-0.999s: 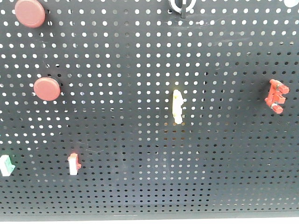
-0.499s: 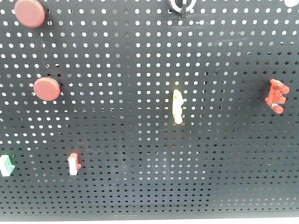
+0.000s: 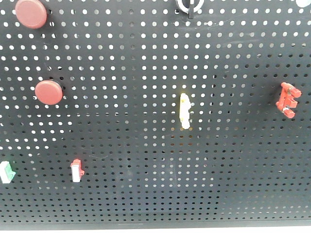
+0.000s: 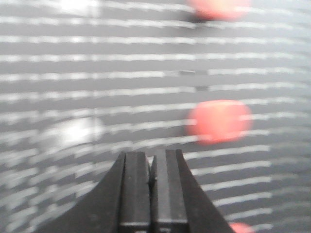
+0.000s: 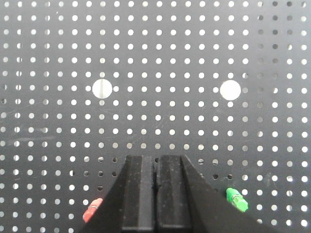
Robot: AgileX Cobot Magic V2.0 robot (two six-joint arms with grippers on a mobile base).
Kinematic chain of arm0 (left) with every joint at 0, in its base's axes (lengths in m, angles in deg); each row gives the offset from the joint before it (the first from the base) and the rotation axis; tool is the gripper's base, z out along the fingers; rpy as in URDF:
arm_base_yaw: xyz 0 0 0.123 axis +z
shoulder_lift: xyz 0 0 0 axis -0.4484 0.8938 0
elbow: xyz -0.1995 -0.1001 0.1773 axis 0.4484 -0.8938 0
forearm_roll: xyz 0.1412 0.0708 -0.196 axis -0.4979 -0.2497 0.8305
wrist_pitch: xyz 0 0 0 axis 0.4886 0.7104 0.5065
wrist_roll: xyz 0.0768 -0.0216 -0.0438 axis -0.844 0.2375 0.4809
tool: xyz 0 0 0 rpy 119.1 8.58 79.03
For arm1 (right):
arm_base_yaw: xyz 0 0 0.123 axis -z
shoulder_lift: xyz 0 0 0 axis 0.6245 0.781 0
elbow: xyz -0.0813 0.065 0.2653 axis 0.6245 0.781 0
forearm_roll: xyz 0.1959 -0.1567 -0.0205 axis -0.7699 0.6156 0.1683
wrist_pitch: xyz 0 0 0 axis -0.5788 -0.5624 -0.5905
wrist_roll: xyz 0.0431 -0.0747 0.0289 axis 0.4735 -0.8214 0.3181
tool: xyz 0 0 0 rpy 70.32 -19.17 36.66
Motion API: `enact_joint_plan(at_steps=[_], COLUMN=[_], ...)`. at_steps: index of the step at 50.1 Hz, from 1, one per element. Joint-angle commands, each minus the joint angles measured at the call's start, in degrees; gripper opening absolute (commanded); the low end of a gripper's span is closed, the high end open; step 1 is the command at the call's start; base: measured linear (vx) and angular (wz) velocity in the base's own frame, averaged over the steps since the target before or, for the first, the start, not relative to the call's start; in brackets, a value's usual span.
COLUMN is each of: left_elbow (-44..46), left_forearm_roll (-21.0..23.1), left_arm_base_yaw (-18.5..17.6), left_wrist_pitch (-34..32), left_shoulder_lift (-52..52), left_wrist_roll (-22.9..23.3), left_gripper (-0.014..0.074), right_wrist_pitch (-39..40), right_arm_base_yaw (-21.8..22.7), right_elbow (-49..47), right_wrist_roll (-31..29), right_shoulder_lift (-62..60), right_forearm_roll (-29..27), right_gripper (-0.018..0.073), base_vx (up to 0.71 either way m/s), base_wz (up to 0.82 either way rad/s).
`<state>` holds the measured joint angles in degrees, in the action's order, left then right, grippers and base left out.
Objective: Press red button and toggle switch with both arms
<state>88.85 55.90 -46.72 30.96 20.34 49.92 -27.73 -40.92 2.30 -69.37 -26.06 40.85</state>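
Observation:
Two round red buttons [image 3: 48,92] [image 3: 31,13] sit on the left of the black pegboard [image 3: 146,58] in the front view. The bright red ridged toggle switch [image 3: 287,99] is at the board's right edge. Neither gripper shows in the front view. The left wrist view is motion-blurred: my left gripper [image 4: 151,158] is shut and empty, with a blurred red button [image 4: 219,121] above and to its right. My right gripper [image 5: 156,160] is shut and empty, facing the pegboard, and the toggle switch is not in that view.
A pale yellow lever [image 3: 184,110] is mid-board, a white lever with a red side [image 3: 77,171] lower left, and a white-green one [image 3: 6,172] at the left edge. In the right wrist view a red peg [image 5: 92,209] and a green peg [image 5: 236,199] flank the gripper.

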Motion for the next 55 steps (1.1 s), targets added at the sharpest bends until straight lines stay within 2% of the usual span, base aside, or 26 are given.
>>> enact_joint_plan(at_steps=[1, 8, 17, 34, 45, 55], left_elbow=[6.0, 10.7, 14.0, 14.1, 14.1, 14.1], left_forearm_roll=[-0.2, -0.2, 0.8, 0.8, 0.7, 0.6], left_arm_base_yaw=[-3.5, -5.1, -5.3, -5.2, -5.1, -6.1], left_wrist_pitch=[-2.3, 0.2, 0.3, -1.2, -1.6, -0.3], left_shoulder_lift=[3.7, 8.3, 11.6, 16.1, 16.2, 11.5], left_wrist_roll=[0.6, 0.6, 0.6, 0.6, 0.6, 0.5], left_gripper=[0.0002, 0.0002, 0.0002, 0.0002, 0.0002, 0.0002], right_wrist_pitch=[3.7, 3.7, 3.7, 3.7, 3.8, 3.7], right_arm_base_yaw=[-0.1, -0.1, -0.1, -0.1, -0.1, -0.1], right_elbow=[-1.9, -1.9, -1.9, -1.9, -1.9, -1.9], right_wrist_roll=[-0.3, -0.3, -0.3, -0.3, -0.3, -0.3], right_shoulder_lift=[0.5, 0.5, 0.5, 0.5, 0.5, 0.5], right_forearm_roll=[0.2, 0.2, 0.2, 0.2, 0.2, 0.2], right_gripper=[-0.0004, -0.0004, -0.0004, -0.0004, -0.0004, -0.0004], base_vx=[0.00, 0.00, 0.00, 0.00, 0.00, 0.00], base_wz=[0.00, 0.00, 0.00, 0.00, 0.00, 0.00])
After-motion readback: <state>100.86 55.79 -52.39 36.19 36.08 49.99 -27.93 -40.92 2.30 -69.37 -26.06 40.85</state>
